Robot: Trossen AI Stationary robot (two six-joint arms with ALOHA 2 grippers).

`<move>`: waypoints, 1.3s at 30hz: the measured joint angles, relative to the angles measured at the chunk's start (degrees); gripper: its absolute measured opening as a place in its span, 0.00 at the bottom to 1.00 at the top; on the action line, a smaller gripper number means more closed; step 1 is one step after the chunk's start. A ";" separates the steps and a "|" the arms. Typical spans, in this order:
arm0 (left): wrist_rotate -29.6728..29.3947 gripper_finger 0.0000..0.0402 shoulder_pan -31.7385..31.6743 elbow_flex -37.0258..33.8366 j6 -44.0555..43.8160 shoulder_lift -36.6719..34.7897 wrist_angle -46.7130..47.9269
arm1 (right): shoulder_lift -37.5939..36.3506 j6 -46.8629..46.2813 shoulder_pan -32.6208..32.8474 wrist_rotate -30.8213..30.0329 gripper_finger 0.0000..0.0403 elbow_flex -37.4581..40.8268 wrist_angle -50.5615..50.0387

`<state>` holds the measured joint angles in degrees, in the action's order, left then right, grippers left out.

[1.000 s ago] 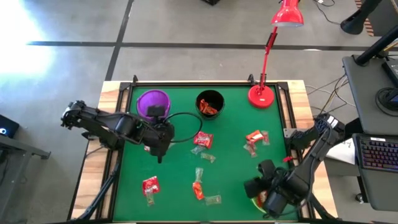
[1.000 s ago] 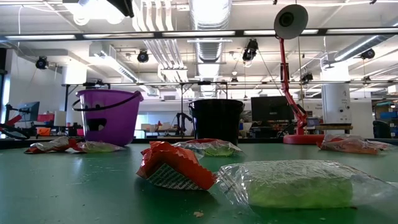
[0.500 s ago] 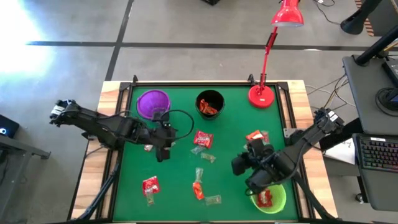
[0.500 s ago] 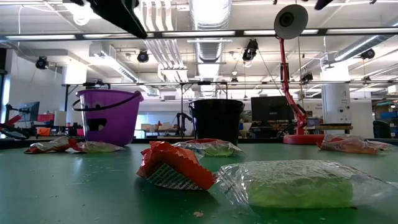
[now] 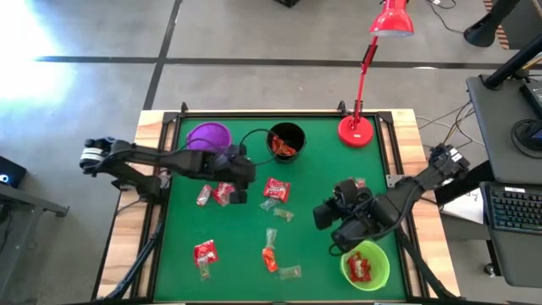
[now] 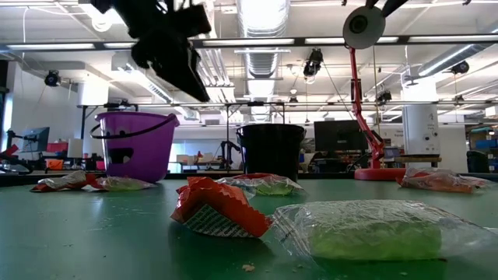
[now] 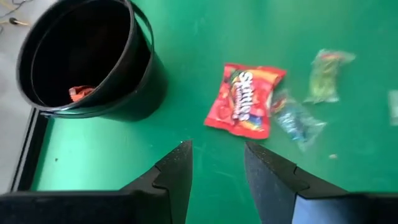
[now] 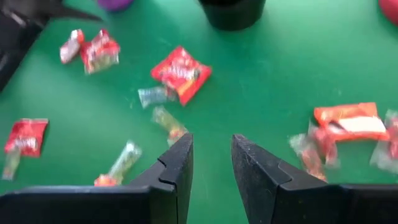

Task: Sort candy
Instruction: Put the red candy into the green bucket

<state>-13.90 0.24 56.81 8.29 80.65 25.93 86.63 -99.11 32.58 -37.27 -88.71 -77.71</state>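
Small wrapped candy lies scattered on the green table: a red pack (image 5: 277,190) (image 7: 244,99) near the middle, red ones (image 5: 222,193) (image 5: 204,252), an orange one (image 5: 269,258) and clear ones (image 5: 284,214) (image 6: 373,229). My left gripper (image 5: 240,180) (image 7: 217,163) hovers open and empty between the purple cup (image 5: 208,135) and the black cup (image 5: 285,141), short of the red pack. My right gripper (image 5: 326,216) (image 8: 211,158) hangs open and empty over the table's right half, above bare mat.
A green cup (image 5: 365,264) holding a red candy stands at the near right corner. The black cup holds orange-red candy. A red desk lamp (image 5: 356,129) stands at the far right. More candy (image 5: 351,185) (image 8: 347,121) lies right of my right gripper.
My left gripper has swung toward the table's right and sunk, coming into the low view from above. My right gripper has moved from over the green cup toward the table's left and far edge, uncovering that cup.
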 joint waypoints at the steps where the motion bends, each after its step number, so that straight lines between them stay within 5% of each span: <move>1: 0.69 0.32 -0.43 0.45 1.39 1.03 -0.02 | -0.24 0.67 -0.53 -0.87 0.25 0.00 0.02; 12: 12.94 0.32 -2.68 2.31 7.72 13.14 -9.15 | -4.34 11.18 -7.84 -1.80 0.25 0.00 -0.17; 22: 13.51 0.32 -3.84 5.42 8.25 22.44 -10.50 | -7.58 15.87 -10.17 -1.73 0.25 0.00 0.07; 28: 19.45 0.32 -3.94 6.96 8.38 25.01 -9.80 | -7.94 17.18 -10.13 -1.63 0.25 0.00 0.04; 39: 18.25 0.32 -7.11 9.21 6.62 29.75 -9.29 | -8.03 17.97 -10.12 -1.29 0.25 0.00 0.08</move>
<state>4.35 -6.87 66.02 14.91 110.40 16.65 78.60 -81.14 22.46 -38.57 -88.71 -77.63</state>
